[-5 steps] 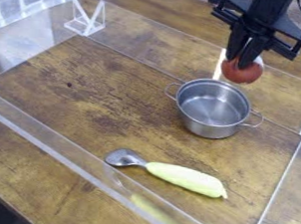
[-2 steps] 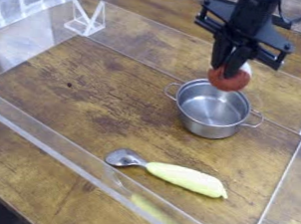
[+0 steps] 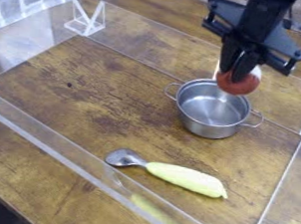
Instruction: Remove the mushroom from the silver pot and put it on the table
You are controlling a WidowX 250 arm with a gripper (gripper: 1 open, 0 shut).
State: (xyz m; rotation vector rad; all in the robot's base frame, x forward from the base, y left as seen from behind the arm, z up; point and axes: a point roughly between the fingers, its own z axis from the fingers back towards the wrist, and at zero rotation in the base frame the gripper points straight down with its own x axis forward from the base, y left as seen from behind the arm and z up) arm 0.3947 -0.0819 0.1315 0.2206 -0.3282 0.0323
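Note:
The mushroom [image 3: 240, 81], reddish-brown cap with a pale stem, hangs in the air just above the far rim of the silver pot [image 3: 214, 108]. My gripper [image 3: 242, 69] comes down from the top of the view and is shut on the mushroom. The pot stands upright on the wooden table [image 3: 88, 98] and looks empty inside. The black arm hides the upper part of the mushroom.
A spoon with a yellow handle [image 3: 169, 172] lies near the front acrylic wall [image 3: 56, 145]. Clear acrylic walls ring the tabletop; a small clear bracket [image 3: 84, 18] stands at the back left. Bare wood stretches left of the pot.
The gripper with the mushroom swung left over the pot's far rim, then drifted slightly back to the right. The pot and spoon have not moved.

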